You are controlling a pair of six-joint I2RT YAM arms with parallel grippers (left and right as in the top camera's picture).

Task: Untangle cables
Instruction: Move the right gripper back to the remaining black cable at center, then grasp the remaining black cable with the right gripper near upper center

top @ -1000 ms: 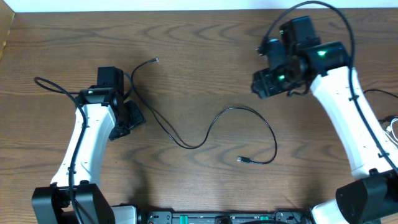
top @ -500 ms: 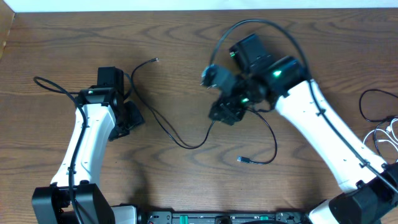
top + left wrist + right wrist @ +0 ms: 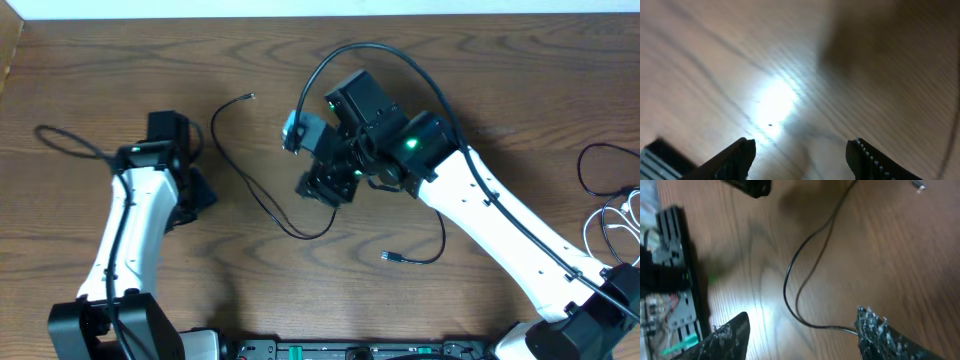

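Overhead: one thin black cable (image 3: 262, 196) lies loose across the middle of the wood-grain counter (image 3: 100, 60). It is a single strand in an open S-curve, not knotted. Upper plug end (image 3: 250, 97) at 11 o'clock from the counter's centre, lower plug end (image 3: 388, 257) at 5 o'clock. The mid-span is hidden under the right claw (image 3: 320, 186).
At the 3 o'clock edge: second black cable (image 3: 598, 158), looped, with a white cable (image 3: 624, 214) just below it, both partly out of frame.
Right wrist view: right claw (image 3: 802, 330) open, nothing pinched. The black cable (image 3: 790, 275) curves on the counter beneath it and runs up to one finger.
Left wrist view: left claw (image 3: 802, 155) open over bare wood. In the overhead it sits at 9 o'clock, near the cable but apart from it
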